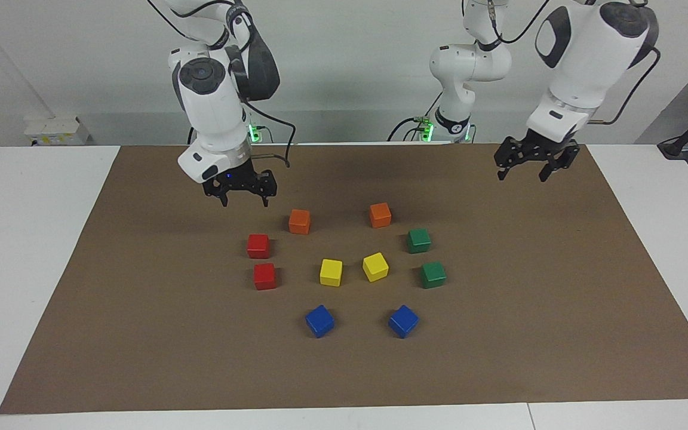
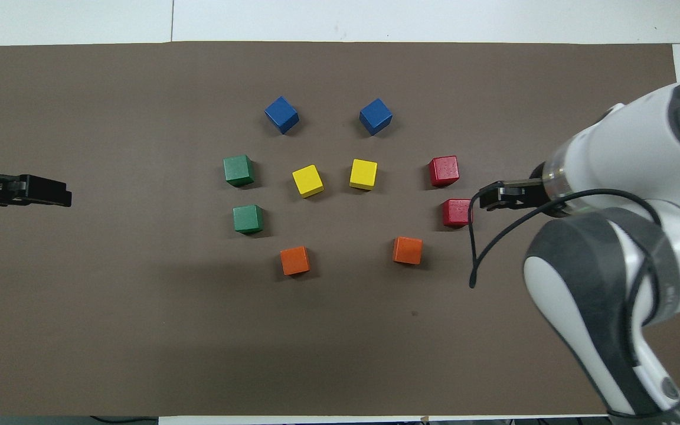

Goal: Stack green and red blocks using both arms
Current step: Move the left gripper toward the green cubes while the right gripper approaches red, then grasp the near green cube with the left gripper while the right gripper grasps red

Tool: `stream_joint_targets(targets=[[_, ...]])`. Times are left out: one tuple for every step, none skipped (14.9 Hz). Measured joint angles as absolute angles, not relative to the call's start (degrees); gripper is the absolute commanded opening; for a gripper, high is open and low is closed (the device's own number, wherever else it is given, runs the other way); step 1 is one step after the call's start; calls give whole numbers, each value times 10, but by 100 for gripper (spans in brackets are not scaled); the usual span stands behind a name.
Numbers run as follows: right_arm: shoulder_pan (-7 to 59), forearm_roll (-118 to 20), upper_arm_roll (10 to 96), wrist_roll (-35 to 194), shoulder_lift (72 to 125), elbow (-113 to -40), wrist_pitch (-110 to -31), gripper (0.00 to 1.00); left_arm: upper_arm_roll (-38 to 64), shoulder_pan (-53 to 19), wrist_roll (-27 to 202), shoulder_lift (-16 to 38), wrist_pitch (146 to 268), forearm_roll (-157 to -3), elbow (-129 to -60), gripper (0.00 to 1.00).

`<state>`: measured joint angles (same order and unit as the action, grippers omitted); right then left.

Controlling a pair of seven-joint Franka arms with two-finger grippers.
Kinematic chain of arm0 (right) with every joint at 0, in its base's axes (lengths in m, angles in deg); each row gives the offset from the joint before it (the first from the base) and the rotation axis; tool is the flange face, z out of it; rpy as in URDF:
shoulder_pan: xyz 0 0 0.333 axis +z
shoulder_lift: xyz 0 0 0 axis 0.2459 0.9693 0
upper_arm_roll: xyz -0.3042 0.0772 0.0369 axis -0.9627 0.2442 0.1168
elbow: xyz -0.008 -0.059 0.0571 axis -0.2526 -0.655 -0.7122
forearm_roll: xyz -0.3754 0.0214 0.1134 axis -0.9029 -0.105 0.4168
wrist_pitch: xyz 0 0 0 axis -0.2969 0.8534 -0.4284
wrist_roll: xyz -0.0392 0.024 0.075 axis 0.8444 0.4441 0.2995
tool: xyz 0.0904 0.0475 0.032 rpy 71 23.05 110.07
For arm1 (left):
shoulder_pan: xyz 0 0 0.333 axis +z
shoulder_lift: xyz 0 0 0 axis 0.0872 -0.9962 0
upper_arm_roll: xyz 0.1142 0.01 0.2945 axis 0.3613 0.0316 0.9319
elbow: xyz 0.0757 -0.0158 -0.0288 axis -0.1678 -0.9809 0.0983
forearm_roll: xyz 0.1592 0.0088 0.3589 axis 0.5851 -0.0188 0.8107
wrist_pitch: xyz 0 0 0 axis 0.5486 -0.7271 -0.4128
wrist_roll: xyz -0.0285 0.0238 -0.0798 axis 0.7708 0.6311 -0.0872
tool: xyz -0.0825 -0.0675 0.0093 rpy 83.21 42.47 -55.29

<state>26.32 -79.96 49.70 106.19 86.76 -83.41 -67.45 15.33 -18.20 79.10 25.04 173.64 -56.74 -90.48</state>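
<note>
Two red blocks point(image 1: 258, 245) point(image 1: 264, 276) lie side by side on the brown mat, toward the right arm's end; they also show in the overhead view point(image 2: 457, 212) point(image 2: 443, 170). Two green blocks point(image 1: 418, 240) point(image 1: 433, 274) lie toward the left arm's end, also in the overhead view point(image 2: 248, 218) point(image 2: 238, 170). All four rest singly on the mat. My right gripper point(image 1: 243, 200) point(image 2: 484, 199) is open and empty, raised over the mat close to the nearer red block. My left gripper point(image 1: 523, 175) point(image 2: 67, 195) is open and empty, raised over the mat well apart from the green blocks.
Two orange cubes point(image 1: 299, 221) point(image 1: 380, 214) lie nearest the robots, two yellow cubes point(image 1: 331, 272) point(image 1: 375, 266) in the middle, and two blue cubes point(image 1: 319, 321) point(image 1: 403, 321) farthest. The brown mat point(image 1: 141, 334) covers the white table point(image 1: 21, 239).
</note>
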Motion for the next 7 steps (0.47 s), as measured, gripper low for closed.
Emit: stream_joint_targets(targets=[[262, -800, 496, 1061, 871, -847, -696, 100, 152, -202, 809, 242, 1753, -567, -913, 100], [260, -800, 496, 1060, 873, -861, -717, 100, 152, -221, 825, 231, 1770, -567, -921, 100], [258, -800, 495, 1059, 877, -873, -738, 100, 152, -237, 837, 219, 1786, -567, -927, 100], [257, -800, 494, 1058, 882, -883, -755, 100, 152, -250, 848, 206, 1803, -568, -933, 100], [257, -800, 493, 1058, 887, -890, -766, 100, 152, -260, 857, 193, 1824, -568, -941, 100], [257, -800, 493, 1058, 893, -893, -773, 100, 152, -268, 866, 183, 1848, -568, -952, 100], [257, -800, 493, 1059, 899, -895, -778, 100, 152, -275, 873, 175, 1872, -568, -966, 100]])
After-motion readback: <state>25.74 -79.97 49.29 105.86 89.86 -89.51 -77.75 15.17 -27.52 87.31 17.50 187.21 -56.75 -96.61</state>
